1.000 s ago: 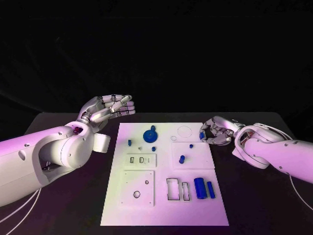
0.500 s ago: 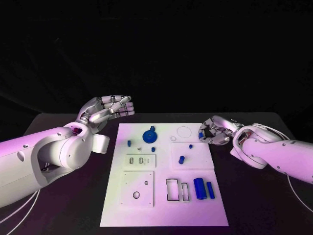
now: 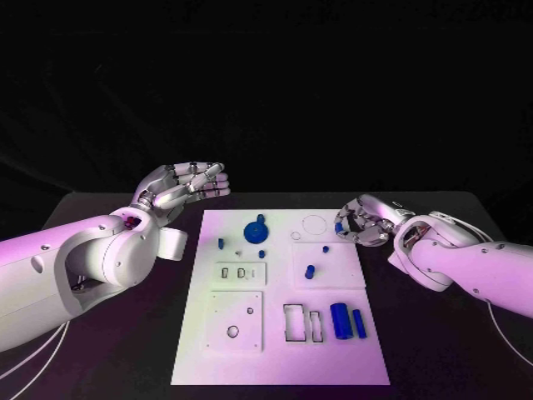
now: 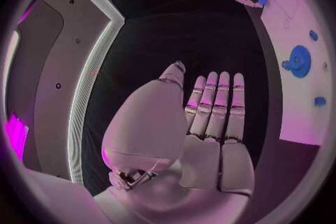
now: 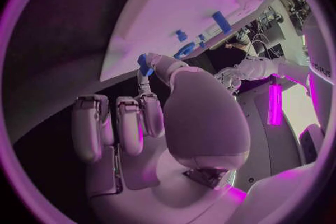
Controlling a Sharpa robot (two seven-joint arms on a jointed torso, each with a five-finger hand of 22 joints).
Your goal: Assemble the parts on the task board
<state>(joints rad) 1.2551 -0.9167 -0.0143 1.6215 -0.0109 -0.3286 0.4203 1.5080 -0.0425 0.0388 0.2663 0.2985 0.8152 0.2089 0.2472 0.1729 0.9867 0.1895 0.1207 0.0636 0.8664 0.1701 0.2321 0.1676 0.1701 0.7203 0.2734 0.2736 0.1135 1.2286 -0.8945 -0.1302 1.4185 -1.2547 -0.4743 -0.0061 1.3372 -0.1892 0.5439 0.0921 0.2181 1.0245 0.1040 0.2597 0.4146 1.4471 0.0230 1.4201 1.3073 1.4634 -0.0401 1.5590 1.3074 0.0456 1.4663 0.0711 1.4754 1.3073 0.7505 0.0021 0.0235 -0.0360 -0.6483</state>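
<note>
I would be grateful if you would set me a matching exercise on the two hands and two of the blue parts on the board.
1. left hand
2. right hand
3. two blue cylinders
4. round blue part

A. lying side by side, near right of the task board
B. far left area of the board
C. holds nothing
D. pinches a small blue part

Pairs: 1-C, 2-D, 3-A, 4-B
</note>
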